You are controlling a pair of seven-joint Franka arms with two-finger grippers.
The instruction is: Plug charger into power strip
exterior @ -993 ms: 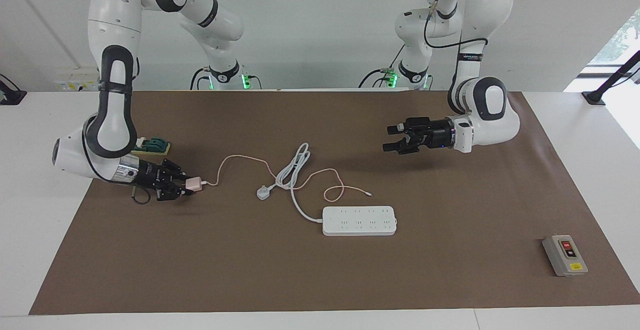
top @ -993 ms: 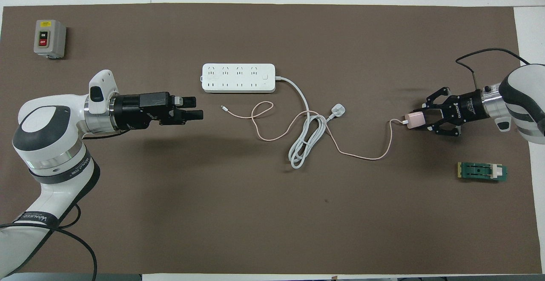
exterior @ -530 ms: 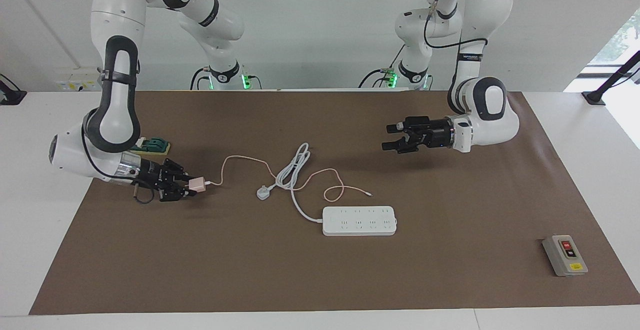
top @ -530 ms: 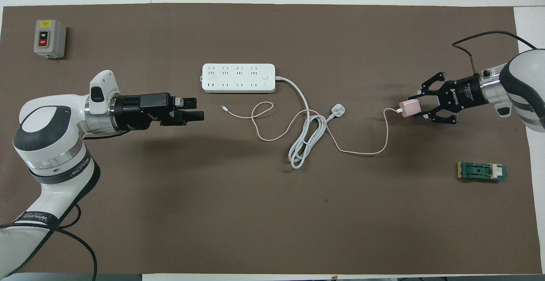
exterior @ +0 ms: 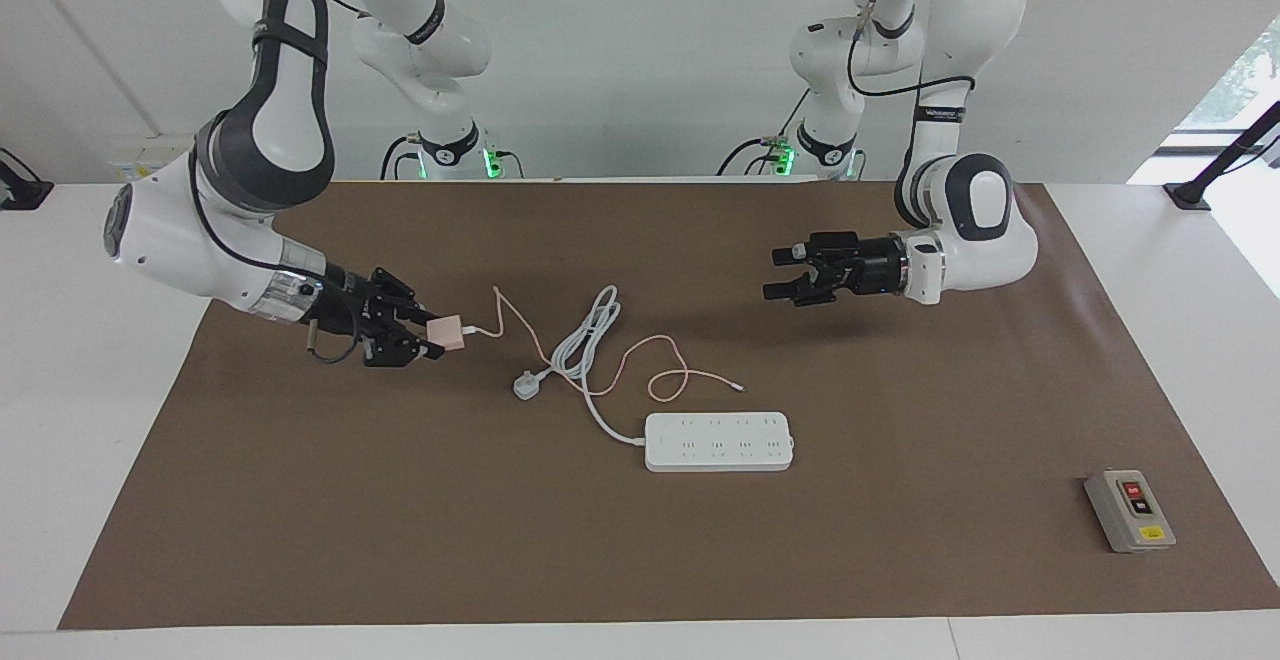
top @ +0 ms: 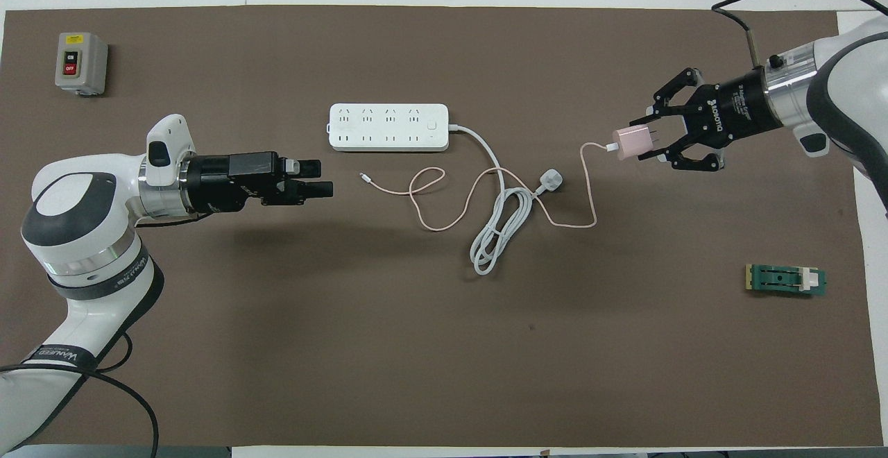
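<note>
The pale pink charger [exterior: 445, 331] is held in my right gripper [exterior: 432, 336], which is shut on it above the mat toward the right arm's end of the table. In the overhead view the charger [top: 630, 143] sticks out of the right gripper [top: 649, 141]. Its thin pink cable [exterior: 655, 360] trails down and loops on the mat. The white power strip [exterior: 718, 441] lies flat in the middle of the table, also in the overhead view [top: 388, 127]. My left gripper [exterior: 795, 275] is open and empty, hovering over the mat toward the left arm's end, also in the overhead view [top: 320, 177].
A white three-pin plug [exterior: 526, 384] and its coiled thick cord [top: 496, 229] lie between the charger and the strip. A grey switch box [exterior: 1129, 511] stands at the left arm's end, farther from the robots. A green part [top: 785, 280] lies near the right arm.
My right gripper has lifted the charger off the mat and carried it toward the middle of the table, dragging the cable along. The left arm has barely moved.
</note>
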